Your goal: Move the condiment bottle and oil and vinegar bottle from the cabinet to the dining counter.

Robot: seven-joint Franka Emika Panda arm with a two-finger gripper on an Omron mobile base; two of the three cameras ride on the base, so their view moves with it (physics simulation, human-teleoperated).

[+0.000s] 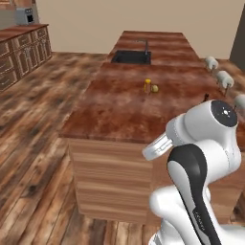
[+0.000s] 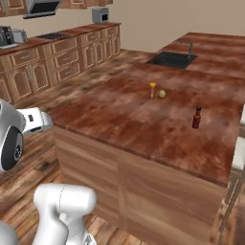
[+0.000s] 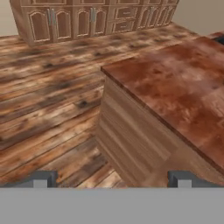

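Observation:
The condiment bottle (image 2: 196, 117), slim and dark red-brown with a dark cap, stands upright on the dining counter (image 2: 139, 122) near its right edge. In the left base view only its top (image 1: 206, 97) peeks out behind my arm's elbow. My gripper (image 3: 113, 179) is open and empty. It looks down past the near corner of the dining counter (image 3: 183, 83) onto the wooden floor. The oil and vinegar bottle is out of view.
A short orange-yellow jar (image 1: 147, 86) and a small yellow round thing (image 1: 155, 88) sit mid-counter. The black sink (image 1: 131, 57) lies at the far end, with stools (image 1: 224, 78) along the right side. Drawer cabinets (image 2: 62, 60) with a stovetop (image 2: 50, 36) line the wall.

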